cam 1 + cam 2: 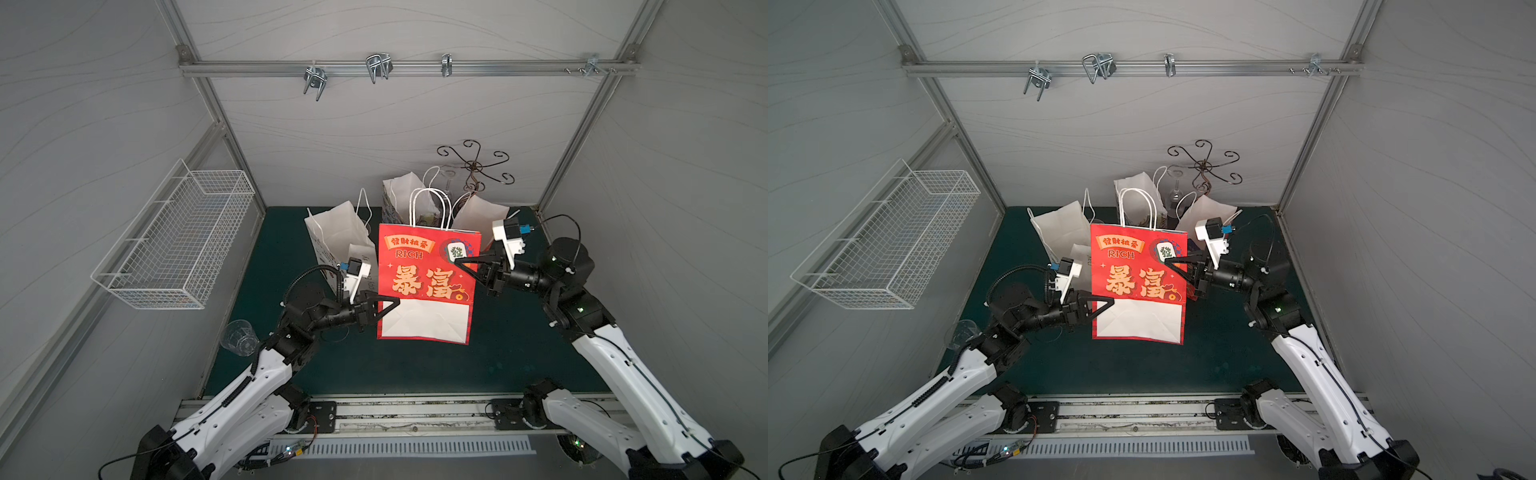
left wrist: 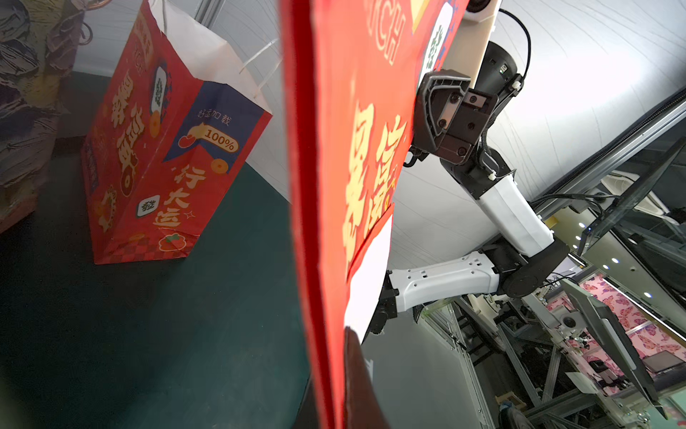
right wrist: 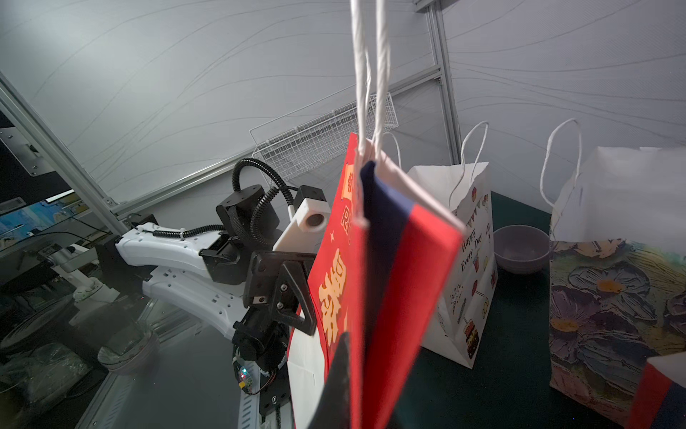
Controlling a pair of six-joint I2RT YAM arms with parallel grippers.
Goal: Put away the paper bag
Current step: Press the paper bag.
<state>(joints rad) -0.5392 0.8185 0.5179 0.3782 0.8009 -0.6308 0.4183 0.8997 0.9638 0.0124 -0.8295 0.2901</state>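
Red paper bag, folded flat, gold characters and "RICH" on front, white bottom flap facing up toward camera; held upright off the green mat, mid-workspace, between both arms. Twisted white handles stand up from its top edge. Left gripper: clenched on bag's lower left edge, at the seam of red panel and white flap. Right gripper: clamped on bag's upper right edge, beside the mahjong-tile print. Behind bag, on mat: white paper bag w/ party print, floral-print bag, 2nd red bag standing open, all upright. Grey bowl on mat btwn white and floral bags. Wire basket, white, fixed to left wall, well apart from held bag. Metal rail w/ hooks across back wall, high above. Black scrolled wire stand at rear, by back wall. Clear glass cup at mat's left edge, near left arm's elbow.
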